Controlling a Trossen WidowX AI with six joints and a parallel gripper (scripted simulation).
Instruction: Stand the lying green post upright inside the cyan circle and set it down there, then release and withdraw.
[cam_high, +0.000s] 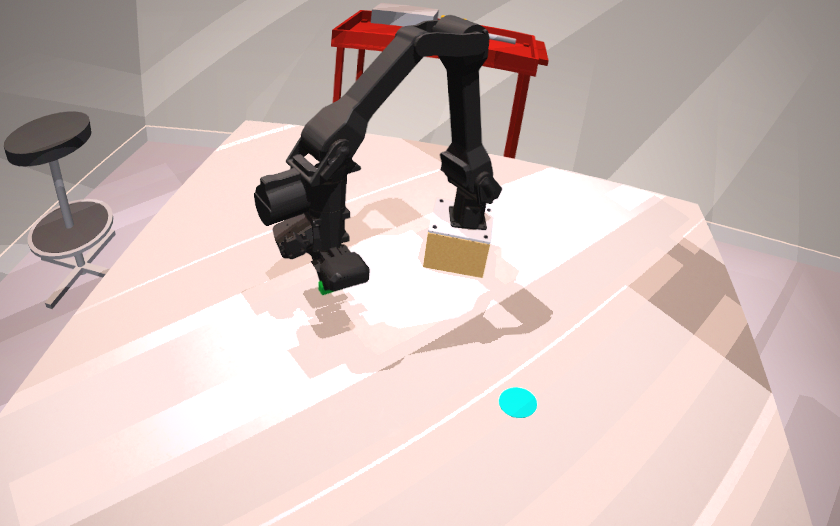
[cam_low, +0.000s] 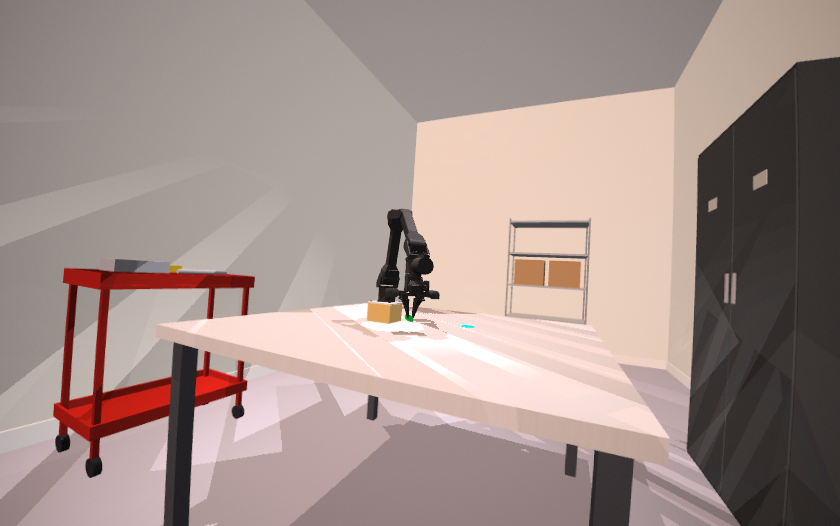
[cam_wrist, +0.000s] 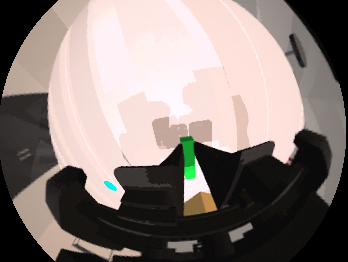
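The green post is held just above the pink table, mostly hidden under my fingers in the top view; only its left end shows. My gripper is a little above the table and shut on the post; the wrist view shows the post running between the two dark fingers. The cyan circle is a flat disc on the table well to the front right of the gripper, with nothing on it.
A tan box stands at the arm's base, just right of the gripper in the top view. A red cart stands beyond the table, a stool to the left, and a shelf and dark cabinet along the walls.
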